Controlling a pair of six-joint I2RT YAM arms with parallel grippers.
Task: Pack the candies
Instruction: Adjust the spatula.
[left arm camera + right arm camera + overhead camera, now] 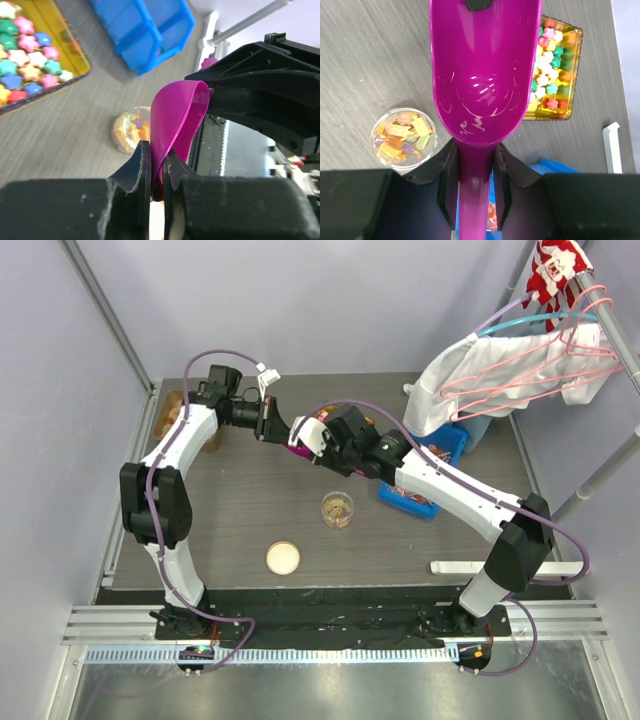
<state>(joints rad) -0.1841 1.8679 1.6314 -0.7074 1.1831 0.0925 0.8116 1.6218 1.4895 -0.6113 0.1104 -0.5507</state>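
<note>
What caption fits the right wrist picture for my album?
The right claw holds an empty pink scoop between candy cup and star tray.

candies (pixel 338 506) in jar (pixel 323 511); lid (pixel 283 558) front-left

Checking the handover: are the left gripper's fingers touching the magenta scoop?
Touching. The left wrist view shows the rim of the magenta scoop pinched between the fingers of the left gripper, no gap either side.
</note>
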